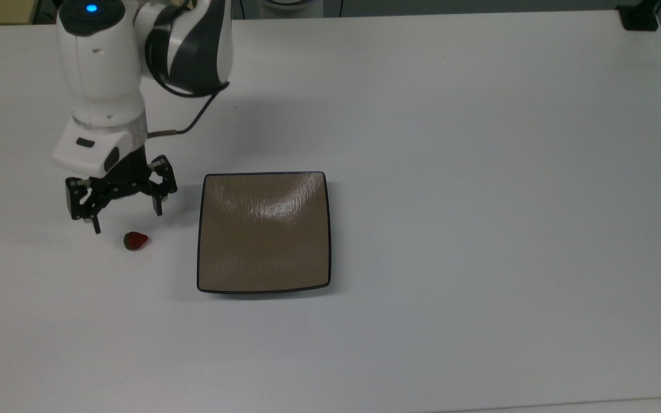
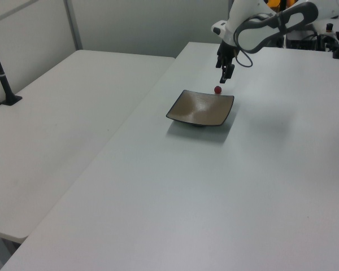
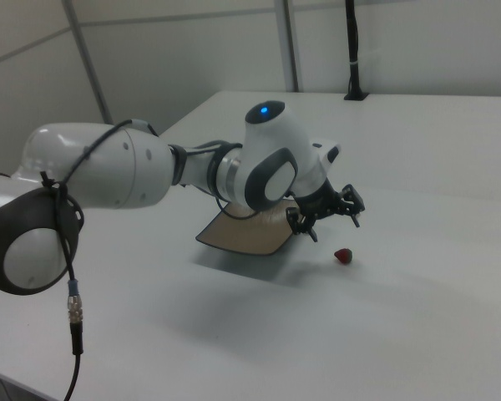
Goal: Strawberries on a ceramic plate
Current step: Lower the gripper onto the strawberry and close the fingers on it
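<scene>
Fingers (image 1: 126, 219) are standing spread wide, nothing between them, tips pointing down toward the tabletop (image 1: 479, 172). In the top view one fingertip (image 1: 97, 227) is hanging lower in frame than the other (image 1: 158, 209). The black finger assembly is hanging under a white wrist block, with the arm (image 1: 101, 74) rising behind it and showing a blue light on its top joint.

Nearest to the fingers: the strawberry (image 1: 135, 241) is lying on its side on the tabletop, just beyond the fingertips and apart from them. In the top view it is sitting just below the gap between the two tips. It is red with a dark green cap at one end. In the right view the strawberry (image 3: 342, 256) is lying just below and to the right view's right of the fingers (image 3: 330, 220). In the left view the fingers (image 2: 225, 72) are hanging just above the strawberry (image 2: 217, 90), not touching it.

Next out: the ceramic plate (image 1: 264, 232) is resting flat on the tabletop, near the fingers, on the top view's right of them. It is square, tan-brown and glossy, with a thin dark rim. The strawberry is lying off the plate, near its edge, with bare tabletop between them. In the left view the plate (image 2: 201, 108) is sitting in front of the strawberry.

Farthest: a black post base (image 1: 639, 16) is standing at the far corner of the tabletop, well apart from the fingers.
</scene>
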Available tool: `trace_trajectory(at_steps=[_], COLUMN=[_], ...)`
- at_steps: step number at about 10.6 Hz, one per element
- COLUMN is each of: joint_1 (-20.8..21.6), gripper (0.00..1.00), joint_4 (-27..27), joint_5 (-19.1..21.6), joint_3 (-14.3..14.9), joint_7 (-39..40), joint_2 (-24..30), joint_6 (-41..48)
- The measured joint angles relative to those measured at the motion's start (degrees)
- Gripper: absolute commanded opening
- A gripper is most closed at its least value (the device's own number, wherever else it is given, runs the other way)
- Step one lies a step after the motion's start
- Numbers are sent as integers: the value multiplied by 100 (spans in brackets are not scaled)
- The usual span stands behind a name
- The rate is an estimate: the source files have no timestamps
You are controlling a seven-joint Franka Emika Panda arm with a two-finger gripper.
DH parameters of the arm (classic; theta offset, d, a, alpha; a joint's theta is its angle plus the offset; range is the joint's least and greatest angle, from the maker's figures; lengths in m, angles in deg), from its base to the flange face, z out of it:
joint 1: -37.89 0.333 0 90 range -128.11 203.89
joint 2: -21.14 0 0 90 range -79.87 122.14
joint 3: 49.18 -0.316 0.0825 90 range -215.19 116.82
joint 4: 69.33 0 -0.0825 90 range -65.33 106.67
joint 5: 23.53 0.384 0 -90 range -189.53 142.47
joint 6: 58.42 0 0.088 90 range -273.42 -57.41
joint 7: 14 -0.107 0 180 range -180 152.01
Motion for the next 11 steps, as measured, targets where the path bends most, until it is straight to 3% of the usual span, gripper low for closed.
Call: trace_trajectory(at_steps=[3, 6, 11], joint_1=[1, 2, 2], gripper=[100, 79, 70], joint_4=[-4, -9, -16], joint_5=[-3, -213, -226], joint_3=[48, 58, 58], joint_7=[0, 1, 2], joint_2=[-296, -426, -463], joint_6=[-325, -326, -326])
